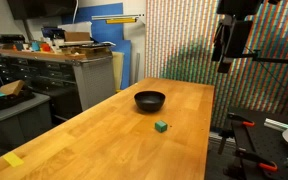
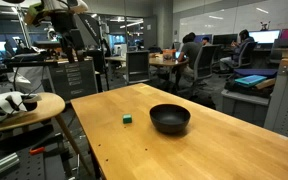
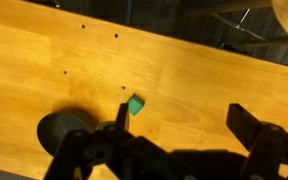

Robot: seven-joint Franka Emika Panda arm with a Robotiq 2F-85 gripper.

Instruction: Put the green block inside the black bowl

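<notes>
Standing by the worktop (image 1: 94, 135), I see the black bowl (image 1: 150, 100) near its middle, the green block (image 1: 161, 126) on bare wood just beside it, and the gripper (image 1: 226, 62) hanging high off to the right, jaws spread wide and empty. The block is tiny, so a slightly off descent could knock it aside or clip the bowl's rim.

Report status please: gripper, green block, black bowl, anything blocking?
Gripper open, empty, raised above the table. Green block on the table beside black bowl, not touching. Bowl empty, nothing between them.
</notes>
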